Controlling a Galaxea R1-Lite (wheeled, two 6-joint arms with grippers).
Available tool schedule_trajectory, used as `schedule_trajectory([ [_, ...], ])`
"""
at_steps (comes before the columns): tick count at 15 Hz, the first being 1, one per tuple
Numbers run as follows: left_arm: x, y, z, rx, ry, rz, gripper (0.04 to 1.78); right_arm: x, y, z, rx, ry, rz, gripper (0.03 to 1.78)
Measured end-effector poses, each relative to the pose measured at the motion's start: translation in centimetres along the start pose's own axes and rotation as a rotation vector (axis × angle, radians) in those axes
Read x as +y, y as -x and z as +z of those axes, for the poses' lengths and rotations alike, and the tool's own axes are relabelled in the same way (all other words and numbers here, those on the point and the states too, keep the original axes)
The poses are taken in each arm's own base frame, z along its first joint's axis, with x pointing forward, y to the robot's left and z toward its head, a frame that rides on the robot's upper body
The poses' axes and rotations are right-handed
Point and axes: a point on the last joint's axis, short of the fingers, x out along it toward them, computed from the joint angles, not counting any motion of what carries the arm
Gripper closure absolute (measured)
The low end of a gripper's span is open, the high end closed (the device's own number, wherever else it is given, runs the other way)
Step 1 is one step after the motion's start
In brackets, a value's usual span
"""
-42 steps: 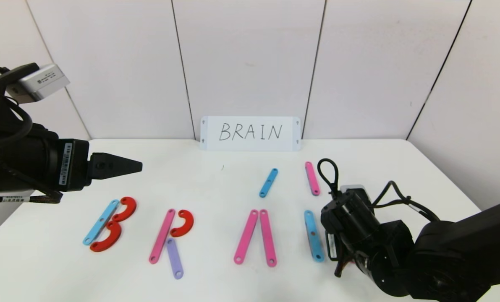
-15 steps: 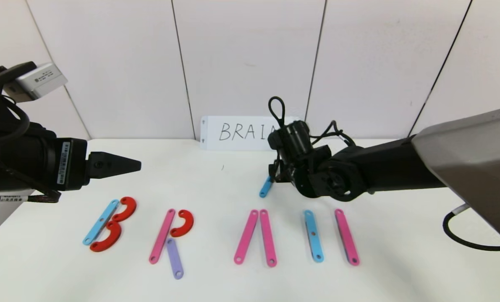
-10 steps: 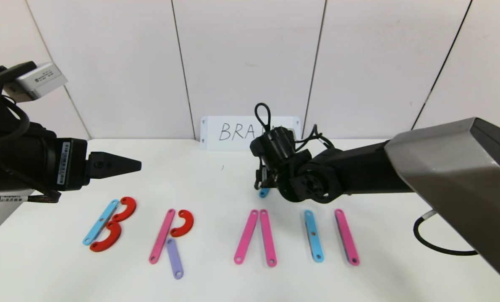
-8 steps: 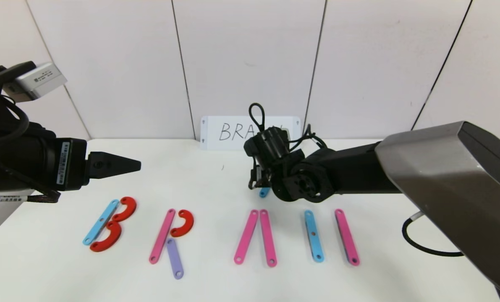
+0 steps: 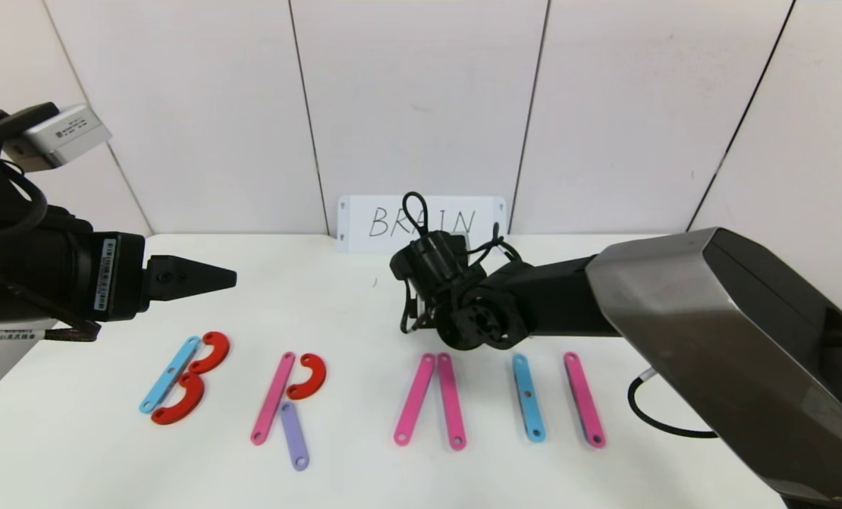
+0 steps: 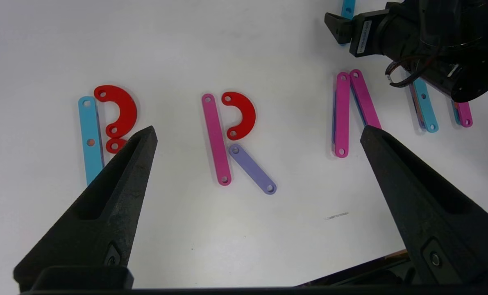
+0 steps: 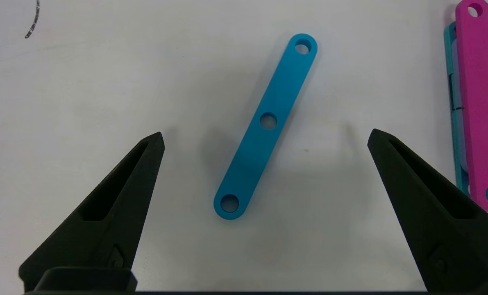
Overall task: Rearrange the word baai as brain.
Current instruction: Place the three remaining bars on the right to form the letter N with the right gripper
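Brain letters: a row along the front half of the desk [image 5: 336, 297], running from its left side toward its right.
Right arm: reaches in from the desk's right front corner toward the middle.
Right gripper [image 7: 264, 143]: jaws spread wide, hovering over a loose blue strip [image 7: 266, 127] that lies flat between them, touching neither.
Left gripper [image 6: 260, 135]: jaws wide apart, holding nothing, raised above the desk's left side.
White card [image 5: 422, 225]: handwritten BRAIN, upright at the back edge, partly hidden by the right arm's cable.
B [image 5: 184, 378]: blue strip with two red half-rings, nearest the left edge.
R [image 5: 286, 403]: pink strip, red half-ring, purple leg.
A [image 5: 431, 399]: two pink strips meeting at the top, no crossbar.
I [image 5: 528, 397]: one blue strip.
Pink strip [image 5: 584, 399]: just beside the I, toward the right edge.
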Motion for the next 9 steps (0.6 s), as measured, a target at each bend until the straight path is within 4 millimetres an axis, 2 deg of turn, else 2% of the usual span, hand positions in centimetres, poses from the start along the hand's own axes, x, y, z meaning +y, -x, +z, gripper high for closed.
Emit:
schedule_trajectory([
  [9, 0.0, 0.0, 0.0, 0.0, 0.0, 0.0, 0.08, -0.12, -0.79, -0.16, 0.005, -0.031, -0.01, 0.07],
])
